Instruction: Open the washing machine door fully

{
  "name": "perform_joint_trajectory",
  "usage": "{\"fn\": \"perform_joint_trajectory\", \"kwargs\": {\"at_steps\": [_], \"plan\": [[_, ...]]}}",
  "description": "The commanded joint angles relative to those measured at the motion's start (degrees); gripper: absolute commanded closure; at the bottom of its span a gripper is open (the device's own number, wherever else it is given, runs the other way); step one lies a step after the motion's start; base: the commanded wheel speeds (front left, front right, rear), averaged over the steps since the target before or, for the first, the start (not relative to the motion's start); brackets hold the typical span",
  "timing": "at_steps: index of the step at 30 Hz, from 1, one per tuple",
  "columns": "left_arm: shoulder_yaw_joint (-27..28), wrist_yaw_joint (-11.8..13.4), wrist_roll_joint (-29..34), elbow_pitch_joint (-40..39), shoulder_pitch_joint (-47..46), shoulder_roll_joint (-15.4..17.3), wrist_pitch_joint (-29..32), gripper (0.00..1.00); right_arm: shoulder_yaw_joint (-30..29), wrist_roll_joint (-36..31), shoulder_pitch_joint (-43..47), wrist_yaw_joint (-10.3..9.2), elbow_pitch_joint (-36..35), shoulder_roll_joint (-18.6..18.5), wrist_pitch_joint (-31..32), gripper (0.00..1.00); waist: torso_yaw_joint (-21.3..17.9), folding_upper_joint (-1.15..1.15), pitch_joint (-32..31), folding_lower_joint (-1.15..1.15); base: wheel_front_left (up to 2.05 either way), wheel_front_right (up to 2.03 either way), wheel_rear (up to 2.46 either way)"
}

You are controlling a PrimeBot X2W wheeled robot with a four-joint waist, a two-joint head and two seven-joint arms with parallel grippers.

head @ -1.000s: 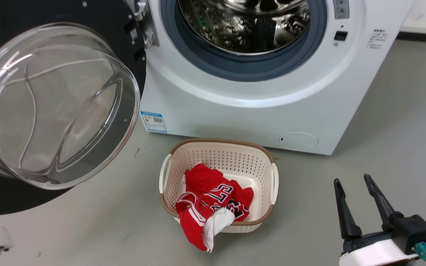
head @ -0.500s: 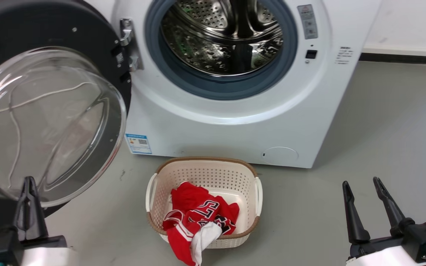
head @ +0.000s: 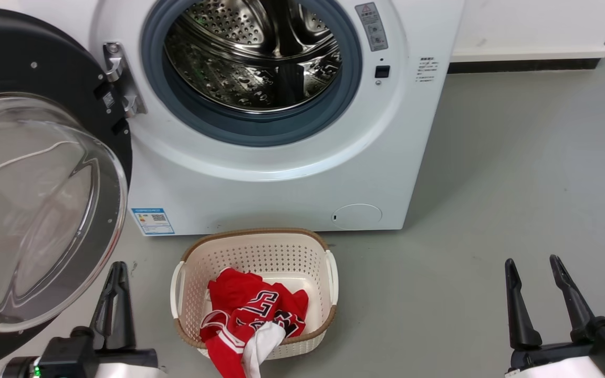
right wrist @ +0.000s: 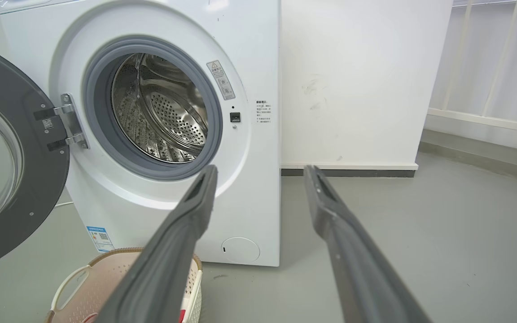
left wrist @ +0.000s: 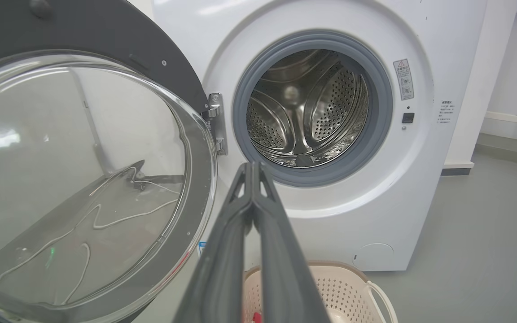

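Grey floor [head: 491,173] under a white washer [head: 281,184], door [head: 40,173] swung far left on its hinge [head: 118,79], seemingly near full travel. For the last bit: push the black rim [head: 29,52], not the glass [head: 29,236], gently along the hinge arc until stopped. Left end effector [head: 117,273] clenched and empty just beside the door's lower rim, apparently apart; right end effector [head: 531,261] released, empty, well apart.
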Motion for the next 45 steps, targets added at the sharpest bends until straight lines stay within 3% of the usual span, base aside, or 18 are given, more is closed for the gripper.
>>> {"fn": "perform_joint_trajectory", "kwargs": {"at_steps": [1,2,3,25,26,31,45], "plan": [[-0.5,0.1,-0.2,0.0,0.5,-0.1,-0.1,0.66,0.0,0.2,0.7,-0.03,-0.2,0.1,-0.1,0.0,-0.6,0.0,-0.1,0.01,0.0,0.0,0.0],[-1.2,-0.1,-0.4,0.3,0.8,-0.1,-0.1,0.44,0.0,0.4,0.9,-0.04,-0.3,0.1,-0.1,0.0,-0.9,0.0,-0.1,0.01,0.0,0.0,0.0],[-1.7,-0.4,-0.4,0.5,1.1,-0.1,-0.1,0.0,0.0,0.5,1.1,-0.04,-0.3,0.1,-0.1,0.0,-1.2,0.0,-0.1,0.01,0.0,0.0,0.0],[-3.7,1.8,-2.3,3.3,3.2,-0.1,-0.1,0.0,0.8,1.0,2.2,-0.04,-0.4,0.1,-0.1,0.0,-3.5,0.0,-1.2,0.01,0.0,0.0,0.0],[-3.7,1.9,-2.3,3.3,2.6,-0.1,0.0,1.0,0.8,0.6,1.4,0.0,-0.4,0.0,0.0,1.0,-3.5,0.0,-1.2,0.01,0.0,0.0,0.0],[-3.7,1.9,-2.5,6.3,3.1,-0.2,0.4,1.0,1.0,0.8,1.7,0.0,2.4,0.0,0.1,1.0,-3.5,0.0,-1.2,0.01,0.0,0.0,0.0],[-3.1,1.0,-18.8,8.7,-0.1,-0.2,4.4,1.0,1.4,18.2,-1.2,0.0,4.9,-1.0,3.0,1.0,-3.2,0.0,-1.1,0.01,0.0,0.0,0.0]]}}
